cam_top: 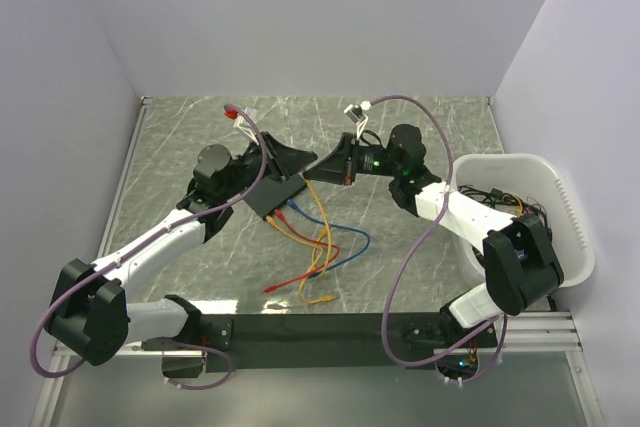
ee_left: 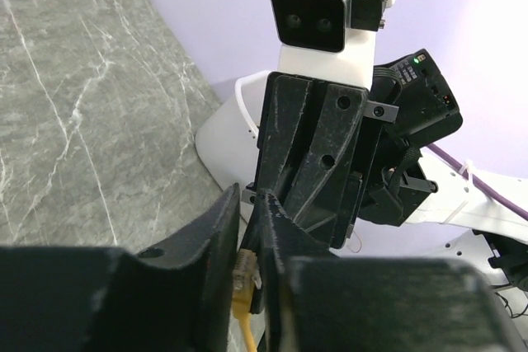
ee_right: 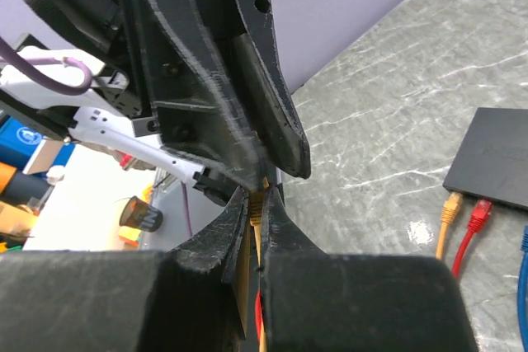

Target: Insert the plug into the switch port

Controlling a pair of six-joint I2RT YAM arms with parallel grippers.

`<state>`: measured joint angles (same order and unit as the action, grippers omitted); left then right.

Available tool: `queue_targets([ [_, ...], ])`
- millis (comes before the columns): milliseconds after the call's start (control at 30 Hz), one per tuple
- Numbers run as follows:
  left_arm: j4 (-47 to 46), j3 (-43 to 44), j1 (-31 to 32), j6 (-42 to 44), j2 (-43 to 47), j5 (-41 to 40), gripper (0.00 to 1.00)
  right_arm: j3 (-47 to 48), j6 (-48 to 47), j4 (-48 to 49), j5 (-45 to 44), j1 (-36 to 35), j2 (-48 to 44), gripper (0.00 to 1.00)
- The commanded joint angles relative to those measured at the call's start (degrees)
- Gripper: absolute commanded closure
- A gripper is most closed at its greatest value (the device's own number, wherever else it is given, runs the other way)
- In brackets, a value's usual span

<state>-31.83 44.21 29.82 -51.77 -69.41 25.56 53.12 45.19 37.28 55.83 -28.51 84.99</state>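
Observation:
The black switch (cam_top: 272, 197) lies flat mid-table; its corner shows in the right wrist view (ee_right: 495, 154) with an orange plug (ee_right: 450, 204) and a red plug (ee_right: 481, 212) at its edge. My left gripper (cam_top: 300, 165) and right gripper (cam_top: 322, 169) meet tip to tip high above the table, in front of the switch. In the left wrist view the left gripper (ee_left: 250, 204) is shut on a yellow plug (ee_left: 242, 274), with its cable hanging down. In the right wrist view the right gripper (ee_right: 257, 198) is shut on the same yellow plug (ee_right: 258, 210).
Blue (cam_top: 350, 237), red (cam_top: 290, 282) and orange (cam_top: 320, 257) cables trail from the switch toward the near edge. A white tub (cam_top: 560, 207) holding cables stands at the right. Purple arm cables loop over both arms. Walls enclose the table.

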Motion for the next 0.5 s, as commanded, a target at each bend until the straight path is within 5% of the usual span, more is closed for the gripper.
queue_targets([
  [0,-4.11,0.53,0.41,-0.61,2.43,2.39,0.8,-0.21,0.86,2.71,-1.96,1.44,0.7,1.0],
  [133,-4.03,0.35,0.32,-0.26,2.61,2.39,0.99,-0.21,1.65,3.41,-2.04,1.44,1.05,1.0],
  [300,-3.76,-0.17,0.41,0.18,2.96,2.12,1.0,1.45,1.22,1.32,-3.18,1.62,1.23,0.98],
  [367,-2.54,0.0,0.41,0.53,3.05,1.43,0.99,2.33,-0.71,-2.46,-4.84,1.62,1.06,0.84],
  [400,-1.23,0.18,0.41,0.7,3.05,0.99,0.99,3.55,-1.76,-4.47,-5.64,1.53,0.88,0.59],
  [467,3.33,1.49,0.41,1.23,2.87,-1.11,1.0,5.05,-6.59,-12.9,-10.01,1.53,-0.61,0.33],
])
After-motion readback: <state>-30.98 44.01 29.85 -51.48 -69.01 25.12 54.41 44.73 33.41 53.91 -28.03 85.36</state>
